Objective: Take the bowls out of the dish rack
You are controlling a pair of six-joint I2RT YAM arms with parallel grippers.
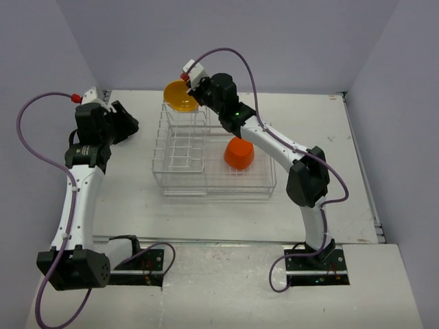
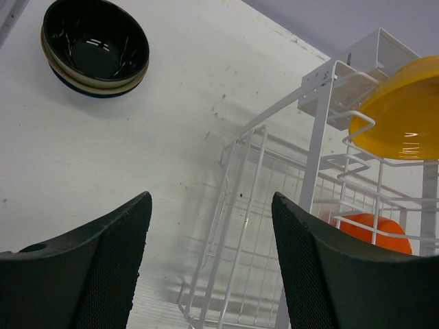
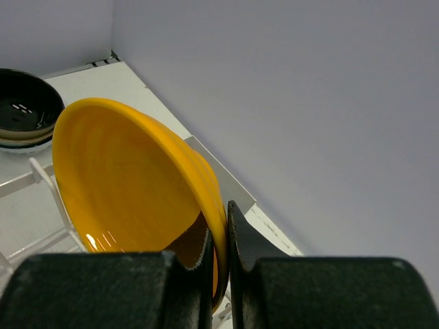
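My right gripper (image 1: 197, 91) is shut on the rim of the yellow bowl (image 1: 180, 96), which stands tilted on edge at the top of the dish rack's (image 1: 180, 147) tall section. In the right wrist view the fingers pinch the bowl's (image 3: 123, 185) rim at the gripper (image 3: 221, 219). The orange-red bowl (image 1: 239, 153) lies upside down in the low basket. My left gripper (image 1: 129, 123) is open and empty, left of the rack. Its view shows the gripper (image 2: 211, 205), the rack (image 2: 322, 130), the yellow bowl (image 2: 405, 110) and the orange-red bowl (image 2: 374, 229).
A stack of bowls with the black one on top (image 2: 96, 48) sits on the table left of the rack, near the back wall; it also shows in the right wrist view (image 3: 24, 113). My left arm hides it in the top view.
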